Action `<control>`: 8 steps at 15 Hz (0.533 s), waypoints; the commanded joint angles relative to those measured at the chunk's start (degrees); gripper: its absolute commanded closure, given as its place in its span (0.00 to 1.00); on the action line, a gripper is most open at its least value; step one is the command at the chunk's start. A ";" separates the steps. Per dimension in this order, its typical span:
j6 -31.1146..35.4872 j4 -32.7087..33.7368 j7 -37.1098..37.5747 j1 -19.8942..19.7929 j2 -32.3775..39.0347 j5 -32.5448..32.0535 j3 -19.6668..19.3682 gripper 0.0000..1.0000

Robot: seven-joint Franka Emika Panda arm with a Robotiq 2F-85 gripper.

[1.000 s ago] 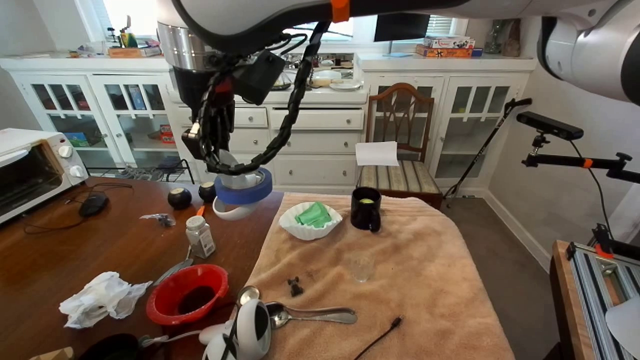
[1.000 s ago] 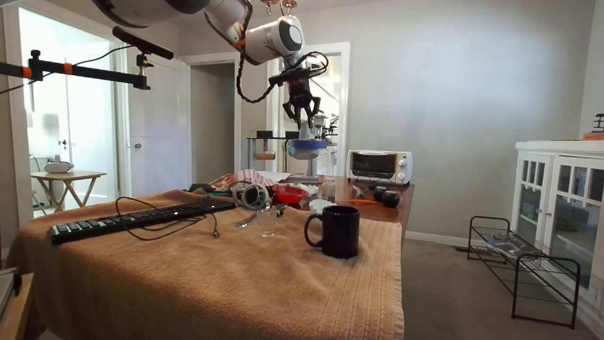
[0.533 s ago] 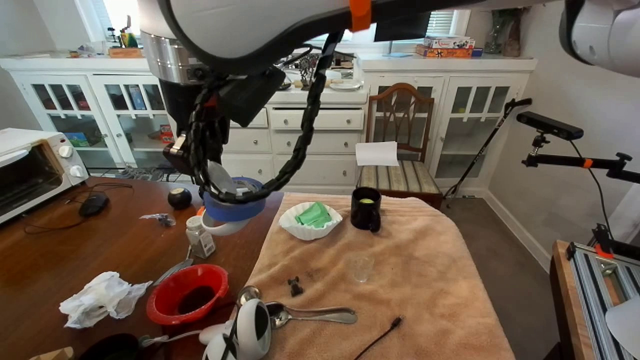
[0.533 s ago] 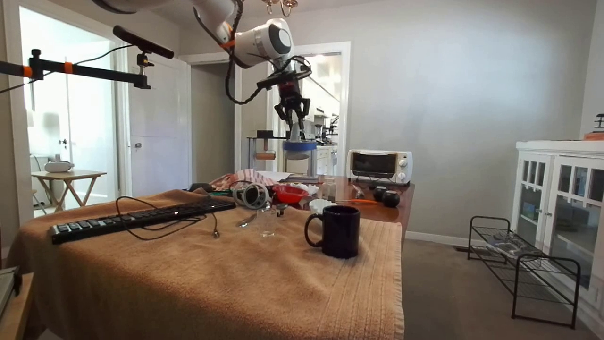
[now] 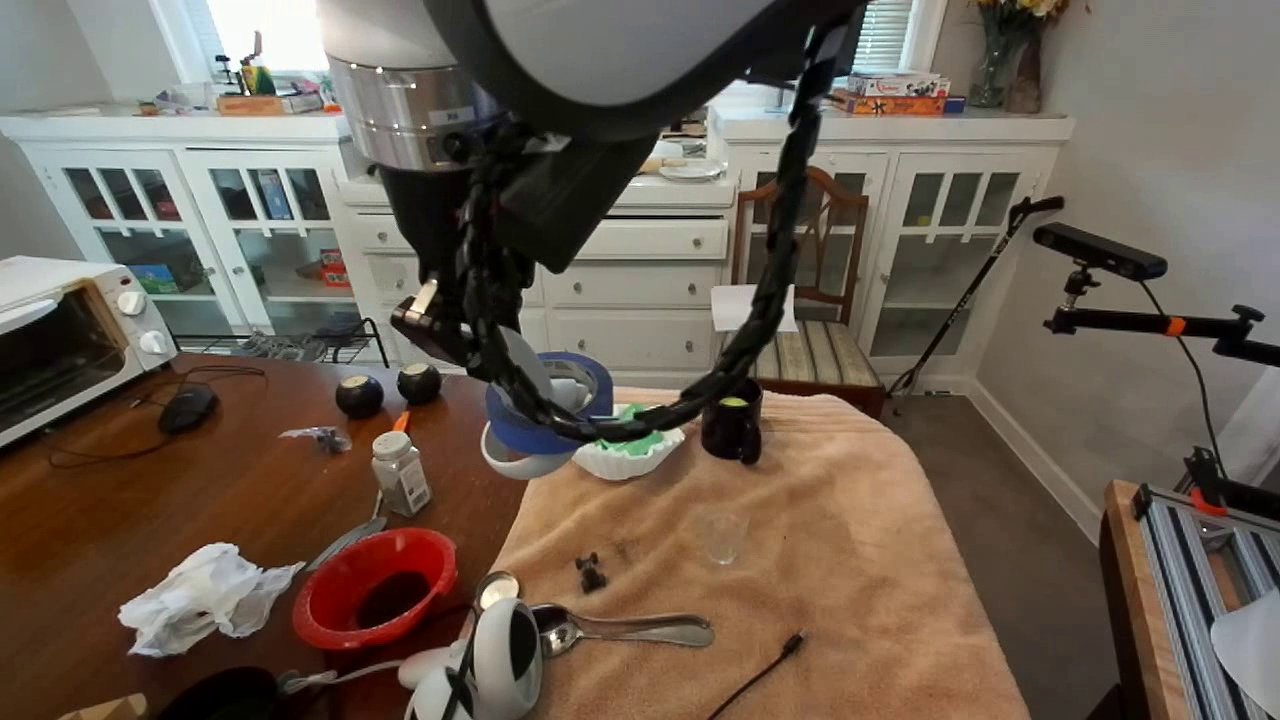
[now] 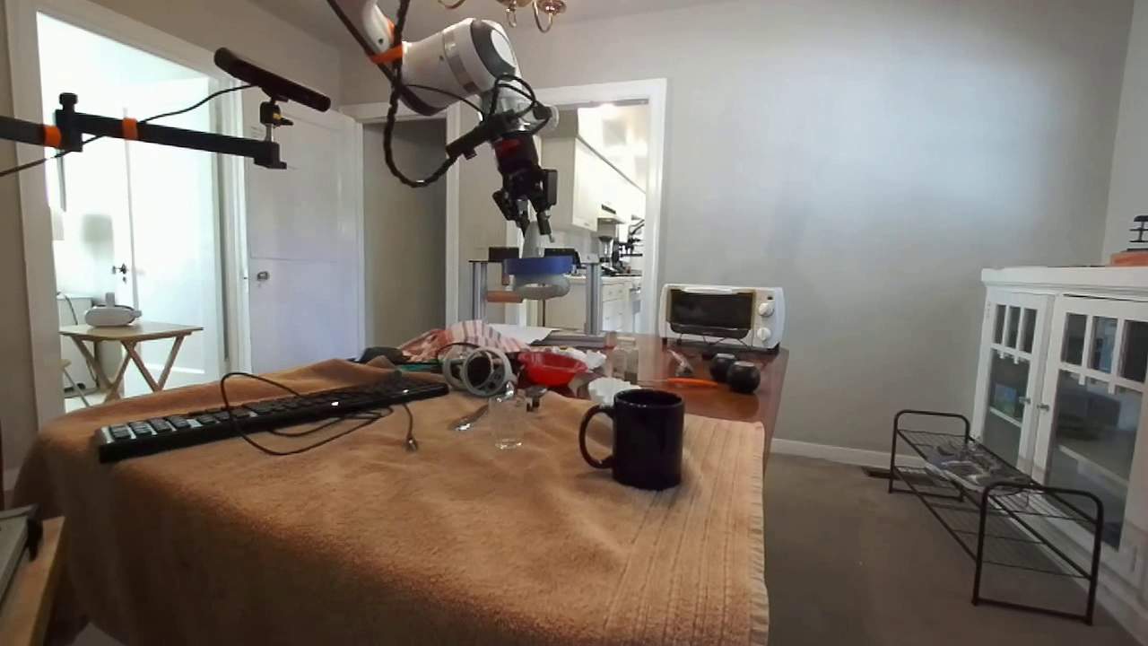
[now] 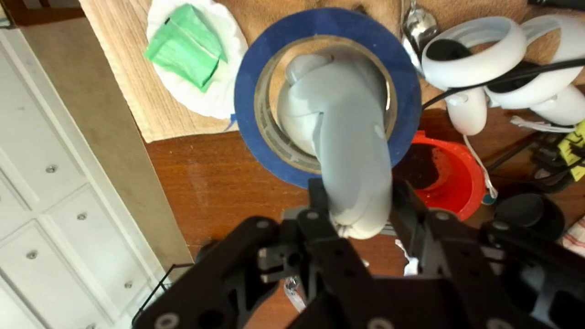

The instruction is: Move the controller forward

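The controller is a pale grey-blue rounded handle with a white ring at its lower end. My gripper is shut on the handle, one finger on each side. A blue tape roll sits around the controller below the fingers. In both exterior views the controller hangs ring down in the air, with the tape roll around it. In an exterior view the gripper is above the table's far part. A cable and the wrist partly hide the fingers in an exterior view.
A white dish with a green packet and a black mug stand on the tan towel. A red bowl, a shaker, spoons and white headset-like controllers lie nearby. A keyboard lies on the towel.
The gripper, still holding the controller and tape roll, has moved from over the wooden table toward the towel and dish. The wrist has turned and tilted a little. The other objects stay put.
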 commanded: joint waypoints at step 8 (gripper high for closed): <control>0.44 -10.68 0.48 -5.02 -6.91 -1.14 5.93 0.86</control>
